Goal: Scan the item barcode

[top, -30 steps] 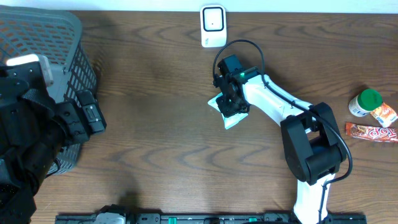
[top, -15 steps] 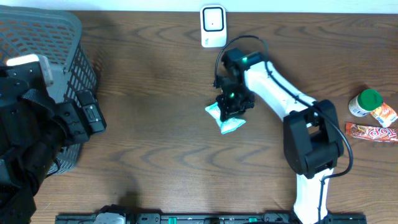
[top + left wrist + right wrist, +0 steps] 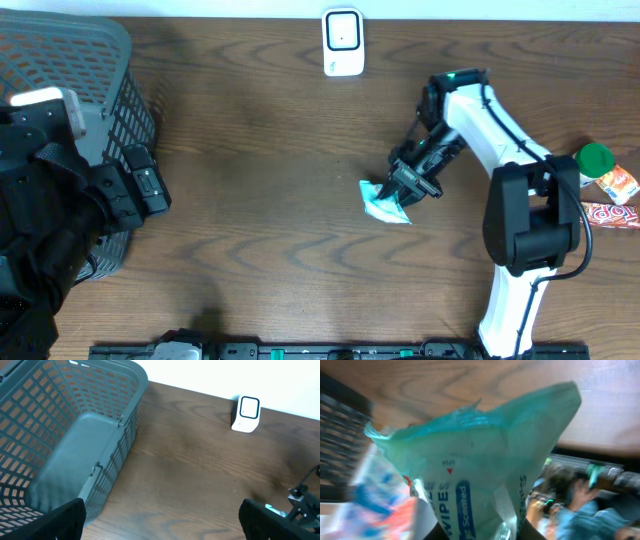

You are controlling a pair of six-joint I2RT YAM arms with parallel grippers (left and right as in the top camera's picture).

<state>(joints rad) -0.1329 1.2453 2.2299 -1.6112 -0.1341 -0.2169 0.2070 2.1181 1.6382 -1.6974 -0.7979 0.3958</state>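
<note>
Fingers, right gripper [image 3: 408,187]: clenched on one edge of the teal wipes packet [image 3: 384,203], whose printed face fills my right wrist view. Packet location: lifted or resting mid-table, I cannot tell which, right of centre and well apart from the white barcode scanner [image 3: 342,42] at the far edge. Edge grip, I judge, leaves the faces uncovered for presenting; no barcode visible to me. Fingers, left gripper [image 3: 160,527]: spread wide, holding nothing, beside the grey basket [image 3: 100,420], presumably placed to take scanned goods. Other goods, far right: green-capped bottle [image 3: 588,165], orange sachet [image 3: 620,183], red snack bar [image 3: 612,214].
</note>
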